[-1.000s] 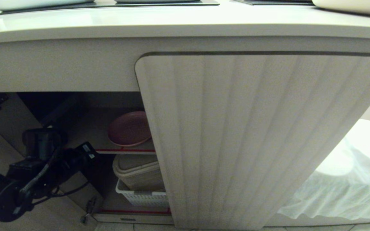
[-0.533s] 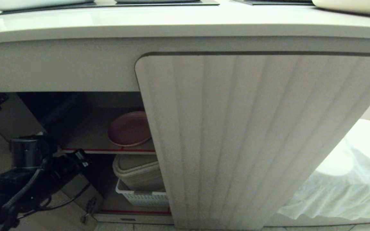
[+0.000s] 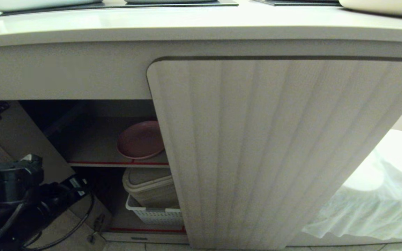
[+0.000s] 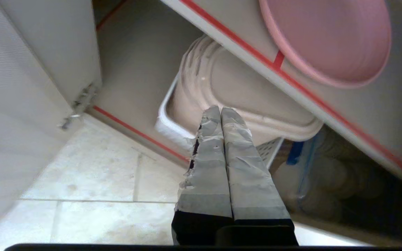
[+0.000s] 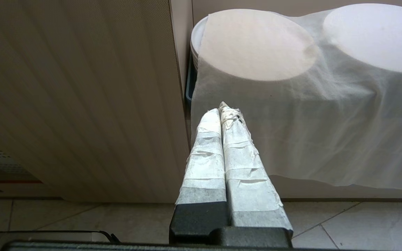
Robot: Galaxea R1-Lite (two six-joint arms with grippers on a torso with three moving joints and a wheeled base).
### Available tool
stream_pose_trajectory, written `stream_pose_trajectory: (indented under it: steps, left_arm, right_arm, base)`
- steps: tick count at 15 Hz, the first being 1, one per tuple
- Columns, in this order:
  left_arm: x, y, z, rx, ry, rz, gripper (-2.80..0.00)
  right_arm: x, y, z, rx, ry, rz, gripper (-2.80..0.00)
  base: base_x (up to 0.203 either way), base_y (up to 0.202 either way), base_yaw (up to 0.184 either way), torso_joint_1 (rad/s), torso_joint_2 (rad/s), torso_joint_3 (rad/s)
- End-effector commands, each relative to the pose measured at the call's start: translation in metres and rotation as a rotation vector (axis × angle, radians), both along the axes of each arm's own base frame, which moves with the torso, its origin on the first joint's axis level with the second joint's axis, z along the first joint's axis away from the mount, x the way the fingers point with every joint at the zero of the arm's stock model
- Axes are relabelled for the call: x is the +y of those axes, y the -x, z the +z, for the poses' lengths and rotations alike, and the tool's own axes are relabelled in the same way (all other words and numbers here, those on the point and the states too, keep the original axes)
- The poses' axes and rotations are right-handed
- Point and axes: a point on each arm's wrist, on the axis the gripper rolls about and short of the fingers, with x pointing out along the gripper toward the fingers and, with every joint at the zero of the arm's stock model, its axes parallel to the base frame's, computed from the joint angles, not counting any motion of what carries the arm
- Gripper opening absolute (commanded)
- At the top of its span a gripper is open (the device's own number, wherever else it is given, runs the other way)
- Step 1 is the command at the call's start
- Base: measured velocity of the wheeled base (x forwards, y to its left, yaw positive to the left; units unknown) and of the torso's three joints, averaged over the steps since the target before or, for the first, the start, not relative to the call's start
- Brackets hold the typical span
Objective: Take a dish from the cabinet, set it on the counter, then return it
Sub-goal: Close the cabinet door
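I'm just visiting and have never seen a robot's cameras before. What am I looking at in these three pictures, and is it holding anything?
You see one moment from three cameras on a two-armed robot. The head camera looks at a low cabinet under a counter. One door is open, showing a pink dish on the upper shelf, with a stack of beige tubs in a white basket below. The other two cameras sit on the wrists, behind the taped fingers. The left gripper is outside the open cabinet, below the dish, shut and empty. The right gripper is parked, also shut and empty, beside the closed door, facing a white cloth draped over round shapes.
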Motion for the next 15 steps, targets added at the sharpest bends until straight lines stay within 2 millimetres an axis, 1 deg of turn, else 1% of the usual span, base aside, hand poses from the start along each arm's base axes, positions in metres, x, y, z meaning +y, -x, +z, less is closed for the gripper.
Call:
stream_pose_trajectory:
  steps: [1, 6, 12, 15]
  left_arm:
    - [0.001, 0.016, 0.001, -0.009, -0.031, -0.016, -2.80]
    - [0.002, 0.040, 0.003, -0.034, -0.051, -0.030, -2.80]
    - [0.003, 0.071, 0.004, -0.073, -0.122, -0.079, -2.80]
    - [0.004, 0.086, 0.009, -0.107, -0.151, -0.112, -2.80]
  right_arm:
    - [0.000, 0.000, 0.000, 0.000, 0.000, 0.000, -2.80]
    - [0.000, 0.000, 0.000, 0.000, 0.000, 0.000, -2.80]
    - [0.000, 0.000, 0.000, 0.000, 0.000, 0.000, -2.80]
    - [0.000, 0.000, 0.000, 0.000, 0.000, 0.000, -2.80]
  base:
    - [0.000, 0.000, 0.000, 0.000, 0.00, 0.000]
    - [0.000, 0.000, 0.000, 0.000, 0.00, 0.000]
    - [0.000, 0.000, 0.000, 0.000, 0.00, 0.000]
    - [0.000, 0.000, 0.000, 0.000, 0.00, 0.000]
